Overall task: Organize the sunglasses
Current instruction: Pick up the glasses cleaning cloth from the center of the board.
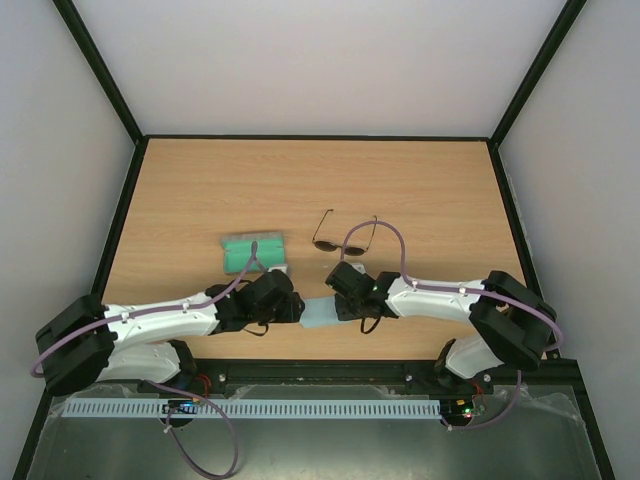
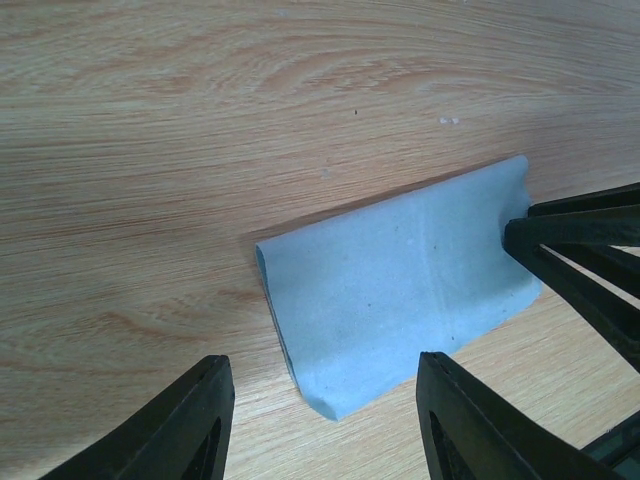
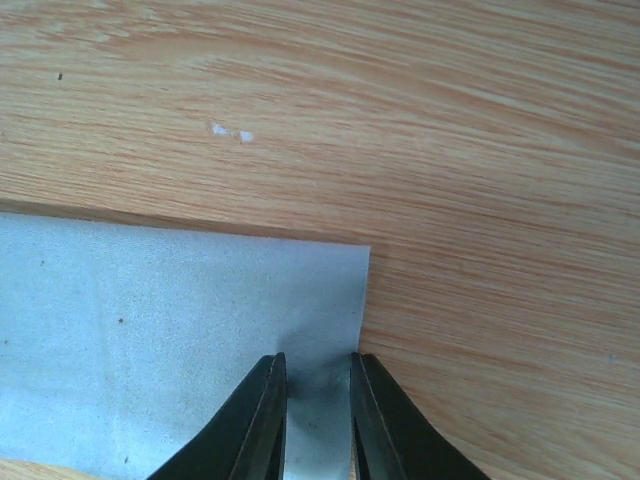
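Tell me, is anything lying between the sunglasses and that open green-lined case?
Nothing visible. Only bare tabletop separates the sunglasses from the case. The blue cloth lies closer to the near edge, off that path.

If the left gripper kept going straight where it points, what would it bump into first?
Most likely the light blue cloth, just ahead of the open left gripper; the right gripper pinches its far edge.

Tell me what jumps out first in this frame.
Both grippers meet over the light blue cloth at the near middle of the table: the right gripper pinches its edge, the left gripper hangs open above it. Beyond them, the wire-frame sunglasses lie right of the open green-lined case, untouched.
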